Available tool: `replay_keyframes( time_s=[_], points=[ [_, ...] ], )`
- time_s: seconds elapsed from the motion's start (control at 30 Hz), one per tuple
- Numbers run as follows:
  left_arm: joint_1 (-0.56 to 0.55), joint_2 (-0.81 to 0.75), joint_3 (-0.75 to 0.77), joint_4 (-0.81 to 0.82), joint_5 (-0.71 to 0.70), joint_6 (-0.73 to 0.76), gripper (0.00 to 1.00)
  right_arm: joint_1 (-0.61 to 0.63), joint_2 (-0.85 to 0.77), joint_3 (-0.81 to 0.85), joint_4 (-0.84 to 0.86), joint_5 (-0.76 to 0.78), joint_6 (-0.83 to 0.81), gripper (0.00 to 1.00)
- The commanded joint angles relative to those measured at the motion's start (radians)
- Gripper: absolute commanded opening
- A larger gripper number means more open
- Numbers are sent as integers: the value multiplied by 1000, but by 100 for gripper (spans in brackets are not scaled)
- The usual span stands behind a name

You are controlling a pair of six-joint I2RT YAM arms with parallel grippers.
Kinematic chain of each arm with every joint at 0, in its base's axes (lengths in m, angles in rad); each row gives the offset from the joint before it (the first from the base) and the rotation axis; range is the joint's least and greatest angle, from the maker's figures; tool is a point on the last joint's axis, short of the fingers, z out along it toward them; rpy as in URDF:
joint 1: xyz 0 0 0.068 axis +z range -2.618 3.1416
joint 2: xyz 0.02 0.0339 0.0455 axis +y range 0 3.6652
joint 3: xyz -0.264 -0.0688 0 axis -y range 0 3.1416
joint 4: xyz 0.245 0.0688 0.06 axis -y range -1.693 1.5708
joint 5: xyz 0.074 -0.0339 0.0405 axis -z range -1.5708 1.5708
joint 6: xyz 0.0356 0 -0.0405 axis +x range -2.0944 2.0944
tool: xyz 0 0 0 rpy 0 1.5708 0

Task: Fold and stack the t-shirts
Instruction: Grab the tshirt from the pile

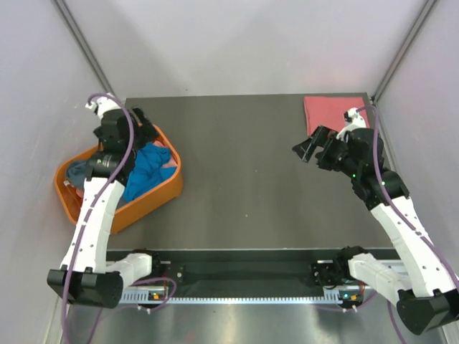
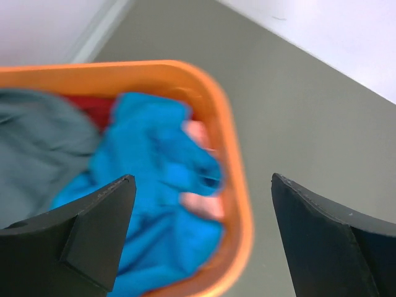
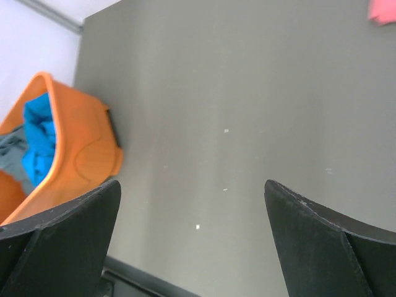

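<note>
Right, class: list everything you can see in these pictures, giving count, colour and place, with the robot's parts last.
table: 1, dark grey, bears everything
basket: 1, orange, left side of table
blue shirt: 1, bright blue, crumpled in basket
grey shirt: 1, grey-blue, in basket beside blue shirt
pink cloth: count unclear, salmon, in basket, partly under blue shirt
folded shirt: 1, pink, far right corner of table
left gripper: 1, black, open, above basket
right gripper: 1, black, open, above bare table
</note>
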Motion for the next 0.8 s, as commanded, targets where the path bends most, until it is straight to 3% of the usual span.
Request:
replay_keyframes(
  time_s=[0.0, 0.27, 0.33, 0.37, 0.43, 0.5, 0.53, 0.7, 0.77],
  points=[
    [102, 15, -49, -33, -99, -28, 94, 10, -6, -37, 132, -98, 56, 100],
    [173, 143, -222, 64, -35, -51, 82, 10, 17, -60, 144, -155, 62, 100],
    [175, 183, -220, 84, 17, -29, 72, 10, 14, -65, 144, -158, 64, 100],
    [176, 223, -203, 93, 96, 8, 62, 10, 13, -71, 146, -163, 64, 100],
    [178, 275, -88, -29, 94, 24, 49, 10, 8, -73, 146, -169, 59, 100],
    [175, 286, -8, -83, 73, 39, 30, 10, 5, -70, 144, -180, 55, 100],
    [173, 267, 62, -100, 62, 53, 16, 10, 5, -68, 137, -181, 52, 100],
    [167, 161, 247, -13, 112, 151, 14, 10, -7, -76, 152, -174, 61, 100],
    [167, 103, 286, 109, 233, 154, 13, 10, -12, -85, 175, -187, 68, 100]
  ],
)
